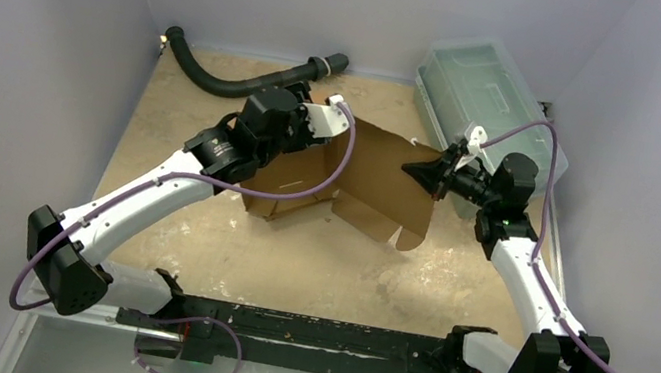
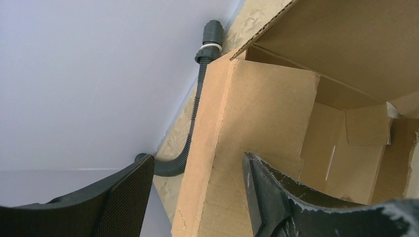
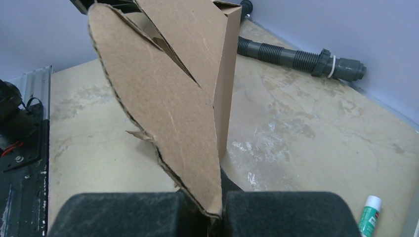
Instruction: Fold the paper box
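The paper box is brown cardboard, partly folded, standing at the middle of the table with its flaps up. My left gripper is at its far left side. In the left wrist view the gripper is open, with one upright wall of the box between the fingers and a gap on both sides. My right gripper is at the box's right side. In the right wrist view it is shut on the tip of a rounded flap of the box.
A black corrugated hose lies along the back wall, also in the right wrist view. A clear greenish lidded bin stands at the back right. A glue stick lies near the right gripper. A black rail runs along the near edge.
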